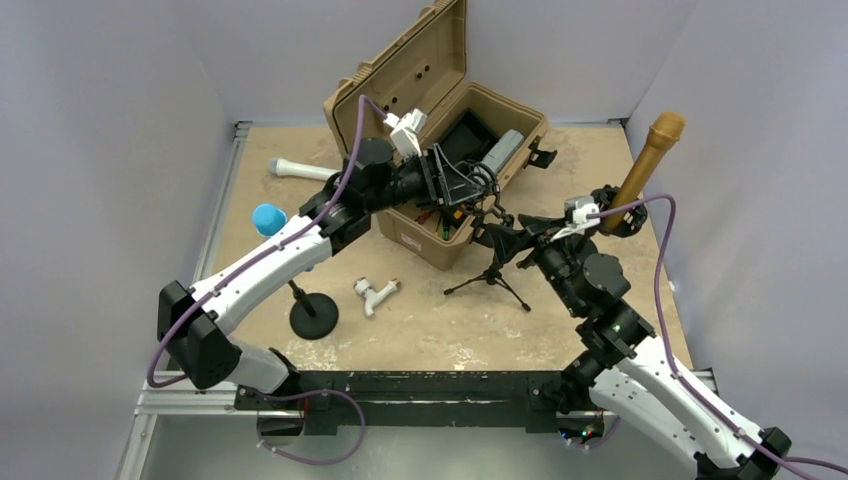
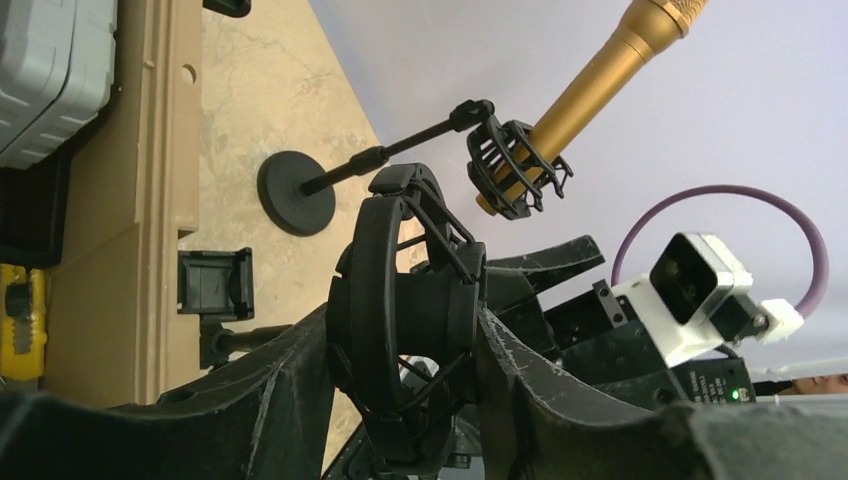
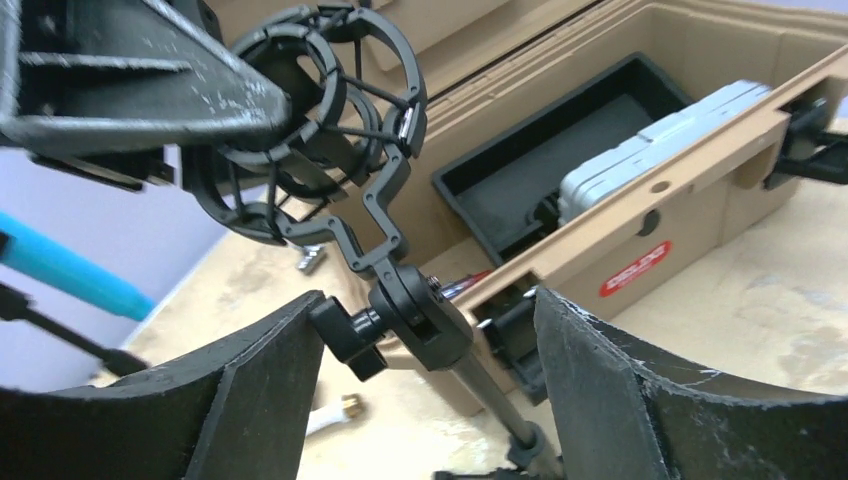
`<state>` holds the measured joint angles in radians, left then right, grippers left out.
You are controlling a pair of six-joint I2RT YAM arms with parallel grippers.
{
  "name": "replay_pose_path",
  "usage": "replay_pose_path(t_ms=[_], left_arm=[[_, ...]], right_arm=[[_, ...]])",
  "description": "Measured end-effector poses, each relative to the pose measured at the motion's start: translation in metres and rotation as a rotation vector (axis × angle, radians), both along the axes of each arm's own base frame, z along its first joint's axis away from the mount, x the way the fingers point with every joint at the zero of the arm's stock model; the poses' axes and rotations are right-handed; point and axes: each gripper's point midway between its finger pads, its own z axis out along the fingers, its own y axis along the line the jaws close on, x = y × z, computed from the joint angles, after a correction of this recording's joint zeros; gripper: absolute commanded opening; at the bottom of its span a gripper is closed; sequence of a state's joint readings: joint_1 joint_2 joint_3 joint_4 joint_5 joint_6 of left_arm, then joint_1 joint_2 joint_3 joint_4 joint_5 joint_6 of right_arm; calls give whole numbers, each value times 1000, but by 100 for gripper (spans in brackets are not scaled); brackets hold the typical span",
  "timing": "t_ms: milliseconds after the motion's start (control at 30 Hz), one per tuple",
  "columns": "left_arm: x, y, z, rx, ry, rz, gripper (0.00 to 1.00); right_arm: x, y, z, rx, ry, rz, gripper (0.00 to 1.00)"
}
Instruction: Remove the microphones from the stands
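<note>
A black tripod stand (image 1: 490, 280) stands in front of the tan case and carries an empty-looking black shock mount (image 3: 310, 120). My left gripper (image 1: 468, 185) is shut on this shock mount (image 2: 410, 330), one finger on each side. My right gripper (image 1: 497, 232) is open, its jaws on either side of the stand's swivel joint (image 3: 415, 320), with the left finger at the knob. A gold microphone (image 1: 650, 160) sits in a second shock mount (image 2: 515, 170) on a round-base stand at the right. A blue microphone (image 1: 268, 218) sits on a round-base stand (image 1: 313, 318) at the left.
The open tan case (image 1: 440, 130) holds a grey box (image 3: 650, 160) and a black tray. A white microphone (image 1: 300, 170) lies at the back left. A small white part (image 1: 372, 293) lies on the table near the middle. Walls close in on both sides.
</note>
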<state>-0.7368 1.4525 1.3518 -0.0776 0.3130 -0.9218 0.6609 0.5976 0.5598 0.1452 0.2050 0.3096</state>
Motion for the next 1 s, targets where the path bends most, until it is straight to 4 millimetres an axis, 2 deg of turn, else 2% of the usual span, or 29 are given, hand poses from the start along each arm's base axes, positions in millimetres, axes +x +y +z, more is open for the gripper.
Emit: replay_pose_path(t_ms=[67,267,400,467,567,700,867,1000], left_arm=[[-5,3,0,-4,-3,-5,42],[-19,6,1,-13,-8,-33,49],[-24,3,0,-15,-10,-52,53],[-28,-1,-3,-10,-4,-66,53],[-32,-5,-5,-10,-3,-81,53],[-36,-9,-7,-5,-1,-95,53],[-43,-16,-15,18,0,-111,53],[-49,-20,-32,50,22,-125,53]], right_arm=[[-6,2,6,46,28,24,78],[-26,9,8,148,175,91,78],[-43,-3,9,194,248,80,77],[-49,-14,21,226,242,49,75],[-56,-31,60,294,165,11,74],[-51,-38,89,311,122,-27,67],[-33,-31,77,241,157,-65,55],[-27,-25,62,198,179,-61,48]])
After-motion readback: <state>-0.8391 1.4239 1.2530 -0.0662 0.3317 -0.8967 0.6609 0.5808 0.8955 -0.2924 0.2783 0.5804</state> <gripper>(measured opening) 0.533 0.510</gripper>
